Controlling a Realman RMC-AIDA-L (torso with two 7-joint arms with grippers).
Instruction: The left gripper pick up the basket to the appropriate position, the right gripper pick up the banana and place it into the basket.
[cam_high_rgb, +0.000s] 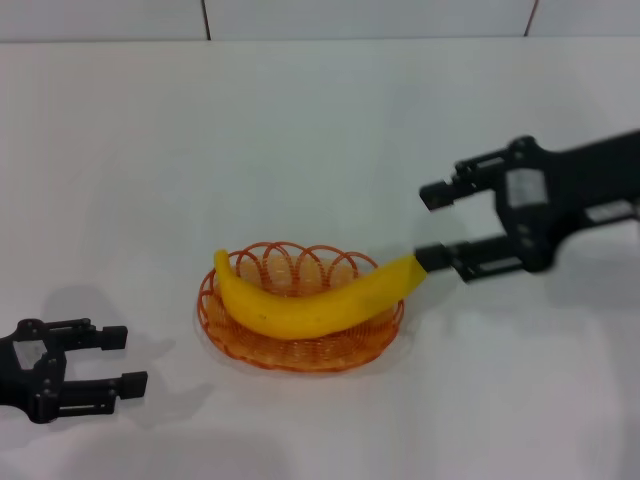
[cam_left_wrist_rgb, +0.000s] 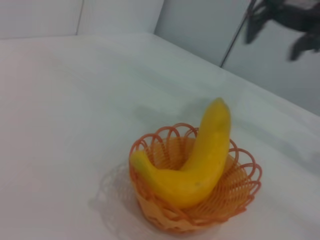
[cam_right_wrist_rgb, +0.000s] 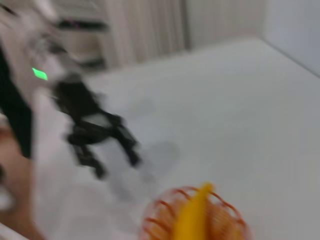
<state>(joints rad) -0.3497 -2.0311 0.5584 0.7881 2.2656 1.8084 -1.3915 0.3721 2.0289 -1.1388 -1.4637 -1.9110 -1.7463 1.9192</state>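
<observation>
— Closest to us, low on the robot's left, that's the left pincer (cam_high_rgb: 125, 358), right? Just one on that side?

— One, yes. Its two fingers are spread apart with nothing between them, and it sits just above the white surface (cam_high_rgb: 320, 130), clear of the basket (cam_high_rgb: 300, 340).

— So two pincers in all?

— Two. The right pincer (cam_high_rgb: 432, 225) is out on the other side, raised a bit, fingers partly open. Its lower finger looks right at the banana's stem end, though I can't tell whether it touches. It isn't gripping anything.

— And the fruit?

— One banana (cam_high_rgb: 310, 300), lying across one orange wire basket. The middle rests inside, one tip pokes over the rim on the left-arm side, and the stem end sticks out past the rim toward the right pincer. From the left wrist you see the banana (cam_left_wrist_rgb: 200, 160) curving up out of the basket (cam_left_wrist_rgb: 240, 195).

— Anything else about?

— Nothing between the left pincer and the basket. From the right wrist the left pincer (cam_right_wrist_rgb: 107, 150) shows beyond the basket (cam_right_wrist_rgb: 160, 220) and banana (cam_right_wrist_rgb: 192, 215), blurred, with a green light on its arm
</observation>
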